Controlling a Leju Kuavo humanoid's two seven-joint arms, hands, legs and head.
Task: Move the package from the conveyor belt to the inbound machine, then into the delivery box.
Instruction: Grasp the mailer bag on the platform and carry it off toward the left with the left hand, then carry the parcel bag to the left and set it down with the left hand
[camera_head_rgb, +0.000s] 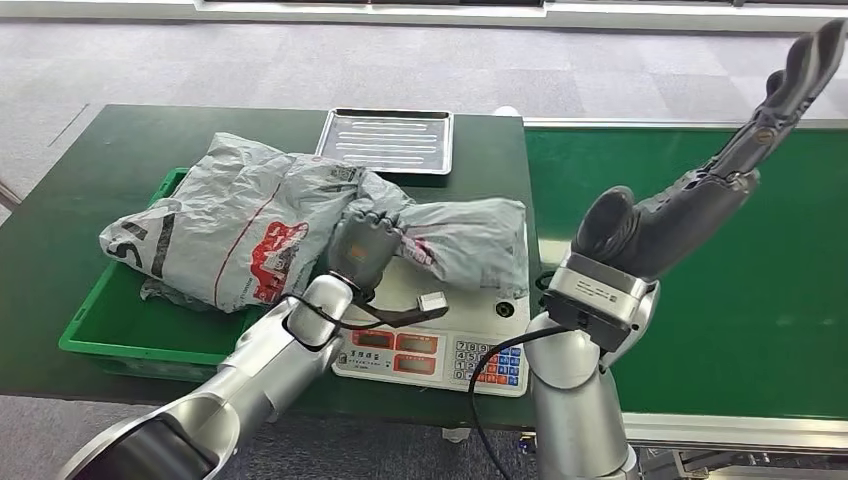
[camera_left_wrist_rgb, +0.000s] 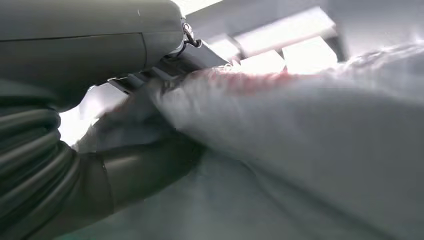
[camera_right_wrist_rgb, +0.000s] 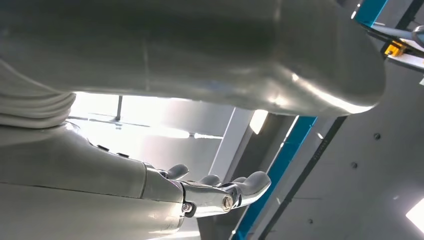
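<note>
Toward the left edge of the dark green table (camera_head_rgb: 60, 190), a green plastic delivery box (camera_head_rgb: 95, 322), rectangular and low-walled, filled by a big crumpled grey poly bag (camera_head_rgb: 225, 225) with red and black print, glossy and wrinkled. Just beside it to the right, the left hand (camera_head_rgb: 365, 247), dark and ribbed, fingers curled down and grasping the package (camera_head_rgb: 470, 240), a smaller soft grey plastic mailer with red print. Package lying across the flat white platform of the inbound machine (camera_head_rgb: 440, 345), a scale with red displays and a coloured keypad on the near edge of the table. Behind, at the far edge, a shallow rectangular metal tray (camera_head_rgb: 388, 138) with ribbed bottom. Further right, the green conveyor belt (camera_head_rgb: 760, 290), smooth and matte. Above it the right hand (camera_head_rgb: 730, 180), raised and tilted, fingers stretched out straight, released and holding nothing.

From the left wrist, close and blurred: pale folded plastic of the package (camera_left_wrist_rgb: 300, 135) pressed against the dark fingers (camera_left_wrist_rgb: 135, 170), red print just visible. From the right wrist: grey smooth cover and extended fingers (camera_right_wrist_rgb: 250, 185) against ceiling, with a blue beam (camera_right_wrist_rgb: 285, 165) not seen from the head.
</note>
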